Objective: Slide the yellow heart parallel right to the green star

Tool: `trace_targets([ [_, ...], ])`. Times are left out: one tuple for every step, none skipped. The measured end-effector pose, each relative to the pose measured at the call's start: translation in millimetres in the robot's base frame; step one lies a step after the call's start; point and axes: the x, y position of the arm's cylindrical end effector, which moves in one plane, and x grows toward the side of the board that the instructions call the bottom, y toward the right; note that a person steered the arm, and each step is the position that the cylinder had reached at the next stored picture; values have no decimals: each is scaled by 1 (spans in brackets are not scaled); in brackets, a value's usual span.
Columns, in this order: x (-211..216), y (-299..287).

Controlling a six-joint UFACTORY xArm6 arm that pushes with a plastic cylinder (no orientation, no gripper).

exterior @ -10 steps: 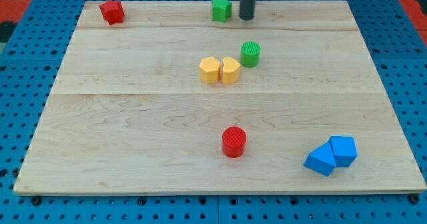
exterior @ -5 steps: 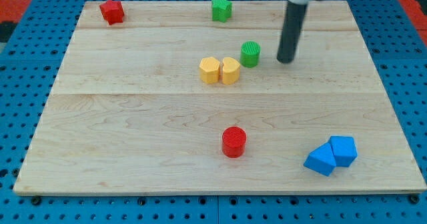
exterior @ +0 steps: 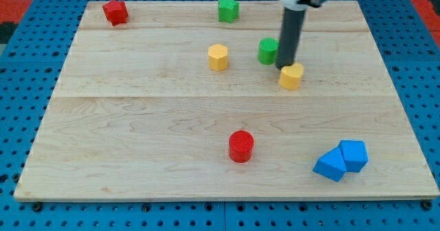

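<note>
The yellow heart (exterior: 291,75) lies right of the board's middle. My tip (exterior: 284,67) touches its upper left edge, between it and the green cylinder (exterior: 267,51). The green star (exterior: 228,9) sits at the top edge, up and to the left of my tip. A yellow hexagon (exterior: 218,57) lies left of the green cylinder.
A red star (exterior: 115,12) is in the top left corner. A red cylinder (exterior: 241,146) stands low in the middle. Two blue blocks (exterior: 341,160) touch each other at the bottom right. The wooden board (exterior: 137,121) sits on a blue pegboard.
The rod moved down from the top edge to the middle. The yellow heart slid right, away from the yellow hexagon. The green cylinder and the hexagon shifted a little.
</note>
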Motion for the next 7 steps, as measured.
trace_targets([
  [50, -27],
  [68, -15],
  [94, -10],
  [93, 20],
  [32, 16],
  [15, 63],
  [57, 66],
])
